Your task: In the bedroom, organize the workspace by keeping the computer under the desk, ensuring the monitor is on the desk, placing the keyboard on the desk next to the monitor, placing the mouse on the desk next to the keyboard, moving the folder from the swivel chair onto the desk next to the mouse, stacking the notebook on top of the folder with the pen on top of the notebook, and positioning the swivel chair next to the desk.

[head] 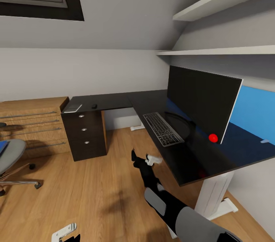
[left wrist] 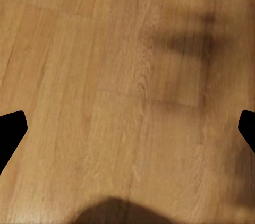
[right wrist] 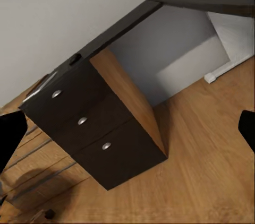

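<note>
**Workspace status: both pincers empty, surface partly arranged**

My right pincer (head: 134, 159) hangs spread and empty above the wood floor (head: 99, 188), just short of the surface's (head: 206, 158) front edge. My left pincer (left wrist: 127, 128) is likewise spread over bare floorboards. At 1 o'clock from the right pincer lies the keyboard (head: 163, 129), directly in front of the monitor (head: 202, 102). At 11 o'clock stands the drawer unit (head: 84, 131); above it rest the mouse (head: 94, 106) and the notebook (head: 72, 108). At 9 o'clock, well apart, the swivel chair (head: 11, 158) carries the folder (head: 3, 146).
</note>
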